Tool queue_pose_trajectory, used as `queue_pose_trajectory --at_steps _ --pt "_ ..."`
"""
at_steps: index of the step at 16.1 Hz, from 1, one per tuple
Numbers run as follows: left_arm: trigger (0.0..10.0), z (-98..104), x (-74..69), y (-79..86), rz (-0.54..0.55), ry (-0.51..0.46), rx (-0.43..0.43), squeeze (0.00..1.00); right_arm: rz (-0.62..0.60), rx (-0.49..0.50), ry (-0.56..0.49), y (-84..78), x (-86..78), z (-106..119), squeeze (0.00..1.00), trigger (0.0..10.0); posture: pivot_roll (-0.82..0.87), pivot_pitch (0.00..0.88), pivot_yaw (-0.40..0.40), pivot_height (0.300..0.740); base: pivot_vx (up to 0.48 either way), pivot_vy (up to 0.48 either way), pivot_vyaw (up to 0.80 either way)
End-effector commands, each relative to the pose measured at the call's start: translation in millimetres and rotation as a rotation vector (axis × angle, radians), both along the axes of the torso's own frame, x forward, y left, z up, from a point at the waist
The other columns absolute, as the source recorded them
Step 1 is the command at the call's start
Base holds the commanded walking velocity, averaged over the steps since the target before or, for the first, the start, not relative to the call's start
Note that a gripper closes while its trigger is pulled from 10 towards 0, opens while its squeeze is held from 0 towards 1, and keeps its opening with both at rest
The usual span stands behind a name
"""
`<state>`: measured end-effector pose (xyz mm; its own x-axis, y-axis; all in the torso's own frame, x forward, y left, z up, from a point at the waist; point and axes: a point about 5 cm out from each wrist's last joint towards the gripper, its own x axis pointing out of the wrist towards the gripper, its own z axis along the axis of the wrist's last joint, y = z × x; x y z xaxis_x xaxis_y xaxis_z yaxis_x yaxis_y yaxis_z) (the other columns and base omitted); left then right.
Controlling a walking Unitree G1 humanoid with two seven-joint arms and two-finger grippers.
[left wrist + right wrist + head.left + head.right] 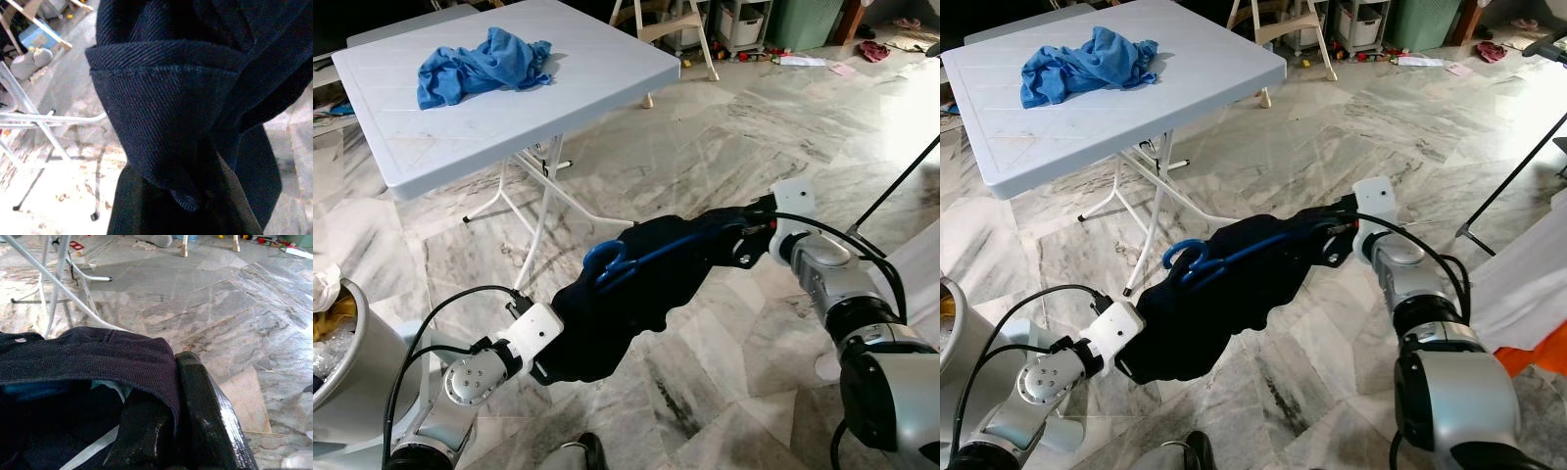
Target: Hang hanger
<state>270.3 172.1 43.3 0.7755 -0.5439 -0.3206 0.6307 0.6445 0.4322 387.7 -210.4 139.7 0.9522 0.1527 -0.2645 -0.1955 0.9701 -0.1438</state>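
Right jaws (736, 240) pinching dark twill garment (626, 304), curved blue hanger (617, 262) inside

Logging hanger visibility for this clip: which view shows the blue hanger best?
The left eye view: the blue hanger shows its hook and one arm running into the dark garment held between both hands. The right eye view shows the same hook and arm. The right wrist view gives a faint blue sliver under the fabric; the left wrist view shows dark cloth.
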Motion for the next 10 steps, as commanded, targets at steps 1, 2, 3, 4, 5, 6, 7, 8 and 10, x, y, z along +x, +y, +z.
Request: queue_pose_trajectory --at_steps 1,2,3,4,5,6,7,8,10 --pt "0.0 -15 -7.9 17.1 0.042 0.070 0.085 0.00 -0.011 0.001 -0.063 -5.2 3.5 15 0.00 0.0 -0.11 0.119 0.081 0.740 0.000 0.000 0.00" --pt "0.0 -21 -9.3 16.5 0.036 0.096 0.112 0.00 0.007 0.009 -0.080 -2.5 5.4 21 0.00 0.0 -0.11 0.118 0.080 0.740 0.000 0.000 0.00" --pt "0.0 -22 -9.4 16.3 0.038 0.104 0.115 0.00 0.018 0.015 -0.089 -0.8 6.2 24 0.00 0.0 -0.11 0.118 0.079 0.740 0.000 0.000 0.00" --pt "0.0 -24 -8.7 15.5 0.040 0.107 0.135 0.00 0.048 0.031 -0.110 4.2 7.5 31 0.00 0.0 -0.12 0.117 0.078 0.740 0.000 0.000 0.00" --pt "0.0 -25 -8.0 15.0 0.041 0.103 0.143 0.00 0.067 0.041 -0.118 7.1 7.7 33 0.00 0.0 -0.12 0.117 0.078 0.740 0.000 0.000 0.00" --pt "0.0 -25 -4.7 14.0 0.068 0.096 0.154 0.00 0.106 0.051 -0.120 12.4 6.8 35 0.00 0.0 -0.12 0.116 0.076 0.740 0.000 0.000 0.00" --pt "0.0 -26 -2.4 14.6 0.090 0.095 0.167 0.00 0.135 0.053 -0.117 15.9 5.3 35 0.00 0.0 -0.12 0.115 0.076 0.740 0.000 0.000 0.00" --pt "0.1 -26 0.8 15.4 0.119 0.086 0.177 0.00 0.165 0.040 -0.117 19.1 3.1 35 0.00 0.0 -0.13 0.114 0.074 0.740 0.000 0.000 0.00" --pt "1.2 -22 10.7 17.2 0.202 0.040 0.185 0.00 0.225 -0.017 -0.114 27.1 -4.0 32 0.00 0.0 -0.13 0.112 0.072 0.740 0.000 0.000 0.00"
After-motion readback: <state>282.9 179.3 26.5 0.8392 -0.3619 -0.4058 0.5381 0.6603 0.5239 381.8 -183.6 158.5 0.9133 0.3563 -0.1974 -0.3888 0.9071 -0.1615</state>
